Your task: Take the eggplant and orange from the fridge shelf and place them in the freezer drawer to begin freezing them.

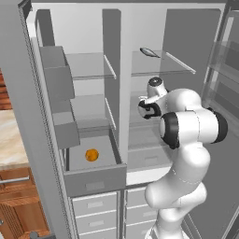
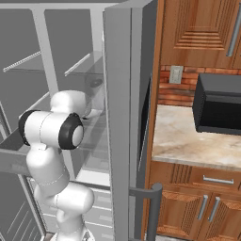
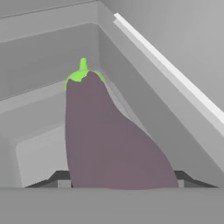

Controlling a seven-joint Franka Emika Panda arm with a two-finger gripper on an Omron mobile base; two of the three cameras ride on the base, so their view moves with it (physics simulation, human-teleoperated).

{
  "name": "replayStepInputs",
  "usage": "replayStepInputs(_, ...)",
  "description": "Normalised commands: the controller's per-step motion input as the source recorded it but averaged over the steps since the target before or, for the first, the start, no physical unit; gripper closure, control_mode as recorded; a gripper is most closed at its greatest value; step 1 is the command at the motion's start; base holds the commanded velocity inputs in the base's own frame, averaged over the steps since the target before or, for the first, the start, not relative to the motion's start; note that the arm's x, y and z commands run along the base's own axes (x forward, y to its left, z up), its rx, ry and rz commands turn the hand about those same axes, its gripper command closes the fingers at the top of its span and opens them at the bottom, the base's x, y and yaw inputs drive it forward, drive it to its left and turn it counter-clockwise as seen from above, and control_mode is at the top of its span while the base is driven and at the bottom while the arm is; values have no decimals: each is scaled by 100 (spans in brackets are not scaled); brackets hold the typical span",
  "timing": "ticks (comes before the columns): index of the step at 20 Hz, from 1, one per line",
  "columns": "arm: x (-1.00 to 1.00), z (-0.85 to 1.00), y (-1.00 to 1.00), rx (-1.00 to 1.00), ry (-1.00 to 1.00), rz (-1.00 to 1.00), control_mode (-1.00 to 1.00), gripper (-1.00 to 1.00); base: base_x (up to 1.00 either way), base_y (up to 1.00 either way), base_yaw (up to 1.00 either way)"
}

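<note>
We see the eggplant (image 3: 109,140) w/ green stem pointing away, right btwn our pincer (image 3: 118,180) tips on the fridge shelf; can't tell if gripped. Orange (image 1: 91,155) sits in the open freezer drawer (image 1: 95,180).

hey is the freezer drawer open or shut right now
Open. The freezer drawer is pulled out from the fridge, its inside exposed from above, with the orange lying on its floor.

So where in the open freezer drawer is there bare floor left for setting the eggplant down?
In the freezer drawer, the orange sits near the middle. Bare floor lies between it and the right wall, and a narrower strip lies toward the front panel. The left side is tighter, under the door bins. The eggplant fills the space at the gripper.
</note>
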Motion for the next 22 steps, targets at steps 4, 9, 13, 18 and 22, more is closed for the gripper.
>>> replayStepInputs(4,-7,0,1,0,0,1,-100,100,0,0,0)
replayStepInputs(9,-50,0,15,0,-2,6,-100,100,0,0,0)
replayStepInputs(13,-91,0,26,0,-10,12,-100,100,0,0,0)
replayStepInputs(18,-97,13,26,0,-17,13,-100,100,0,0,0)
replayStepInputs(22,-99,55,31,0,-11,4,-100,100,0,0,0)
